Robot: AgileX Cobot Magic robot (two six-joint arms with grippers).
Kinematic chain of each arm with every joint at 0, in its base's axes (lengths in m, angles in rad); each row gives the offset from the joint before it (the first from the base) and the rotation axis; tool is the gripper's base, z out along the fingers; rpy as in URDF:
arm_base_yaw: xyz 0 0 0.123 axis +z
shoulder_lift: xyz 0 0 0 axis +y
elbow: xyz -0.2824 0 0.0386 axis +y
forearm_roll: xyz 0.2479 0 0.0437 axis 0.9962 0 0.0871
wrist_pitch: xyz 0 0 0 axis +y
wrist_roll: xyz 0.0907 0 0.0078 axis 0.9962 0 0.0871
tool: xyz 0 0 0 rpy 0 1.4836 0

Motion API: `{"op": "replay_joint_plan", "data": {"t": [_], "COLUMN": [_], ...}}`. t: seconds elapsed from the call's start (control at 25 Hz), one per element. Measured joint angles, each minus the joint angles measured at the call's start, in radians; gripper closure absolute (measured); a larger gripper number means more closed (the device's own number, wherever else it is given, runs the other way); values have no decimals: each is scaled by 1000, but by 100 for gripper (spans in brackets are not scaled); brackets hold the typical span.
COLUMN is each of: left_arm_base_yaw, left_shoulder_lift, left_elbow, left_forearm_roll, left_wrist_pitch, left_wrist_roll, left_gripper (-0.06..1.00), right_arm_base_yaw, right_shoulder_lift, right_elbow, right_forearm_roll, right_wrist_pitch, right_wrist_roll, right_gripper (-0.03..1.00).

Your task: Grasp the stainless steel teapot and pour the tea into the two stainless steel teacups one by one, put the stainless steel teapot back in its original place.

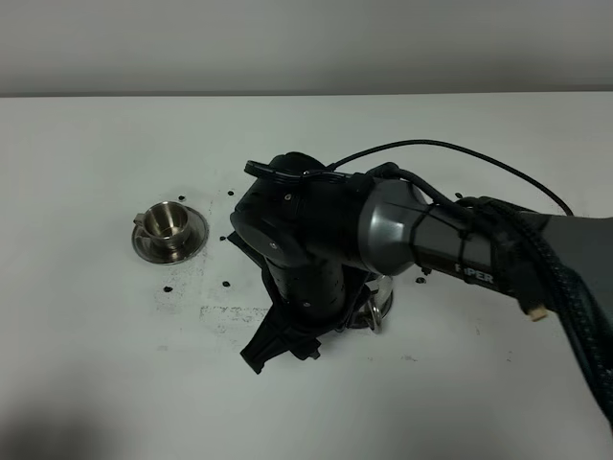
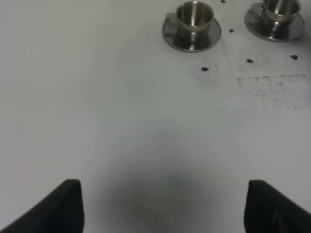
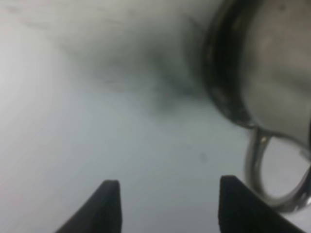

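The stainless steel teapot shows only as a shiny sliver with its loop handle [image 1: 375,307] under my right arm. In the right wrist view its blurred body [image 3: 277,73] and loop handle [image 3: 272,179] lie just beside my right gripper [image 3: 167,204], which is open and empty. In the high view the right gripper [image 1: 285,353] points at the table by the pot. One teacup [image 1: 169,222] stands on its saucer at the left; the other is hidden by the arm there. The left wrist view shows both teacups [image 2: 193,14] [image 2: 279,7] on saucers, far from my open, empty left gripper [image 2: 163,208]. The teapot's saucer is hidden.
Small black specks [image 1: 168,287] lie scattered on the white table around the cups, and a scuffed grey patch [image 1: 235,311] lies near the gripper. The right arm's cable [image 1: 460,153] loops above the table. The left arm is outside the high view.
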Motion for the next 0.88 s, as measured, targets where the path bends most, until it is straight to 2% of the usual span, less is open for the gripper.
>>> {"op": "replay_joint_plan", "data": {"t": [0.28, 0.56, 0.68, 0.88], "left_arm_base_yaw": [0, 0, 0, 0], "left_shoulder_lift": [0, 0, 0, 0], "left_elbow": [0, 0, 0, 0], "left_forearm_roll": [0, 0, 0, 0], "left_wrist_pitch": [0, 0, 0, 0], "left_wrist_roll": [-1, -1, -1, -1], "left_gripper": [28, 28, 28, 28], "right_arm_base_yaw": [-3, -102, -110, -110], "right_shoulder_lift": [-191, -360, -361, -307], "right_elbow": [16, 237, 286, 300], "right_forearm_roll": [2, -9, 65, 250], "right_wrist_pitch": [-1, 1, -73, -277], "right_wrist_roll": [2, 69, 58, -69], "right_gripper": [53, 53, 53, 53]}}
